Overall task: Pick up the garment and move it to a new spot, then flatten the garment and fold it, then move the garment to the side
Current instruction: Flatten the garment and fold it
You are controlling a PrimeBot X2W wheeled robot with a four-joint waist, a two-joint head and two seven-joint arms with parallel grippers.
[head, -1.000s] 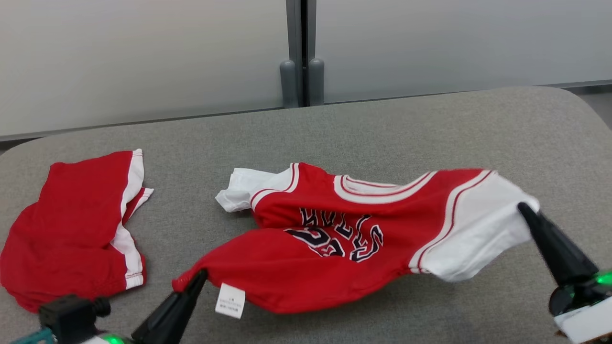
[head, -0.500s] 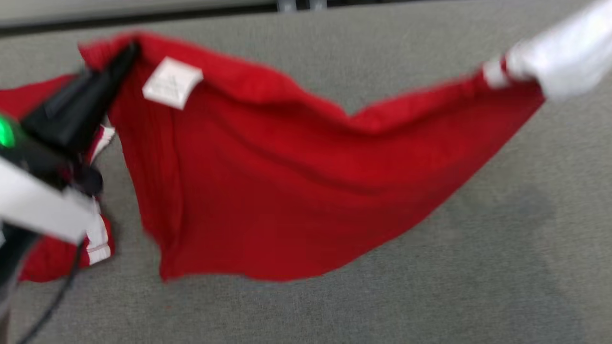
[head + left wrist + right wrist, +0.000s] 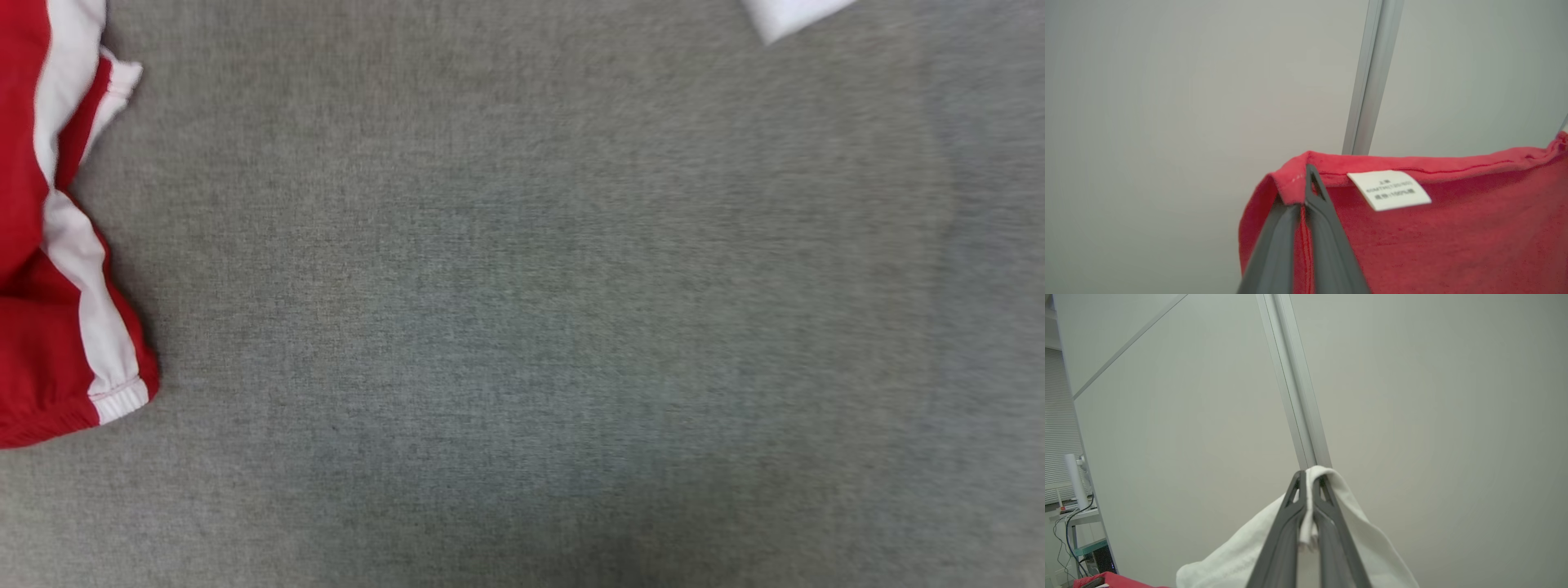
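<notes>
The garment is a red jersey [image 3: 1453,245] with white sleeves, held up in the air between both grippers. In the left wrist view my left gripper [image 3: 1302,192] is shut on the red hem corner, beside a white care label [image 3: 1389,190]. My right gripper [image 3: 1309,477] is shut on a fold of the white sleeve [image 3: 1363,522], which drapes down on both sides of the fingers. The head view catches just a white tip of the garment [image 3: 788,15] at the top edge, above the grey table [image 3: 522,327]. The printed front is hidden.
Red shorts with white side stripes [image 3: 33,327] lie on the table at the left edge of the head view. Both wrist views face a pale wall panel with a metal post [image 3: 1294,384]. A desk with cables [image 3: 1073,514] stands far left.
The jersey went from being held with its near edge lifted off the table to hanging high between both grippers, nearly out of the head view. The head camera has tilted down and closer to the table.
</notes>
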